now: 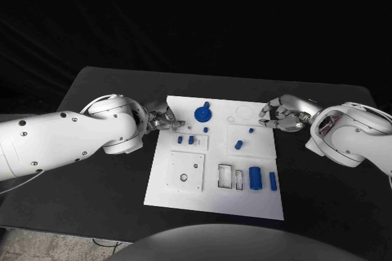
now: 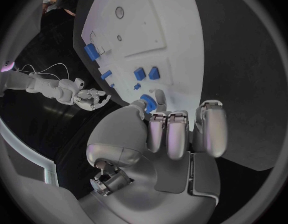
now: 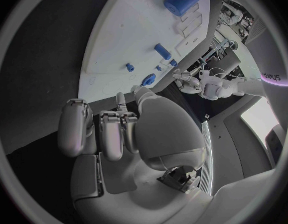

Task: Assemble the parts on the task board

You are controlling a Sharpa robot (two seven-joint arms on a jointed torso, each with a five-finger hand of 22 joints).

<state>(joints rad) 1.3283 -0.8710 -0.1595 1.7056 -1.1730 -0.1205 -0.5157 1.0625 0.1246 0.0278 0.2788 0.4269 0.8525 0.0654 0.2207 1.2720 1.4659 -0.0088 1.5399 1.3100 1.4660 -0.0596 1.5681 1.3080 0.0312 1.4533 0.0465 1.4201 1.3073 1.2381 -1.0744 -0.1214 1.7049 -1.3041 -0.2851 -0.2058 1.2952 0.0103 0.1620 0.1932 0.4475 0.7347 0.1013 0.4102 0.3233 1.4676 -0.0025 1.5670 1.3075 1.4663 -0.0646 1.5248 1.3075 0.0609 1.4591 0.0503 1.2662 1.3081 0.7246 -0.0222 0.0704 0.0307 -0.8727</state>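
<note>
a: where is the task board (image 1: 214, 199) seen?
b: at the middle of the frame on the black surface (image 1: 106, 193), with blue parts (image 1: 255, 178) scattered over it.
a: and the hands?
b: the left hand (image 1: 163, 119) is curled at the board's upper left edge, the right hand (image 1: 279, 115) at its upper right; nothing is seen to be grasped.

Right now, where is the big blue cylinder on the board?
In the head view the big blue cylinder lies near the task board's near right corner, between a white slotted block and a slimmer blue pin.
</note>
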